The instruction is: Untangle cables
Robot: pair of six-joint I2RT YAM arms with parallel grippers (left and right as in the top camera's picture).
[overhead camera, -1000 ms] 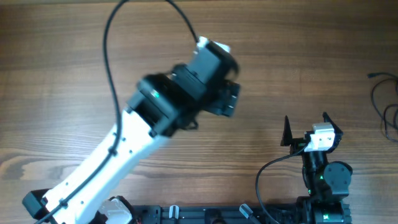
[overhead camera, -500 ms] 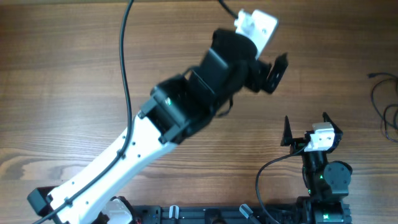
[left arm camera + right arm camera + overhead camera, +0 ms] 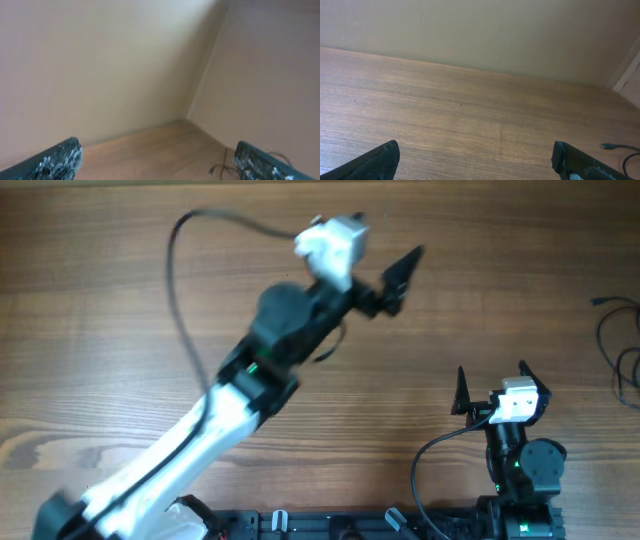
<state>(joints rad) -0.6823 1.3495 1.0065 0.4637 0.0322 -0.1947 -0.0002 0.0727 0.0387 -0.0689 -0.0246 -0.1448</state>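
Work surface is a brown wood-grain table (image 3: pixel 100 330). The task objects, thin black flexible cables (image 3: pixel 604 340) with small plug ends, lie in loose loops at the table's right edge, partly cut off by the overhead frame, so I cannot tell how tangled they are. All positions below are given relative to these cables. The left gripper (image 3: pixel 405 278), on the white-and-black arm, sits well apart from the cables, out over the middle of the table, with its jaws spread wide and nothing between them. Its wrist view shows mostly the beige wall corner, with the cables (image 3: pixel 220 169) only as a small dark scribble low in frame; judged reason: the wrist is pitched up in transit rather than aimed down for a pick. The right gripper (image 3: pixel 493 380) is nearer the cables but clearly short of them, folded back close to its own base, jaws likewise fully apart and empty. Its wrist view looks along the bare wood, with one plug end and a loop of the cables (image 3: pixel 615 146) at the lower right corner. Judgement: both grippers are held open in readiness for a first grasp. No cable has been touched, so the untangling has not begun. The blur on the left arm makes its exact pose uncertain.
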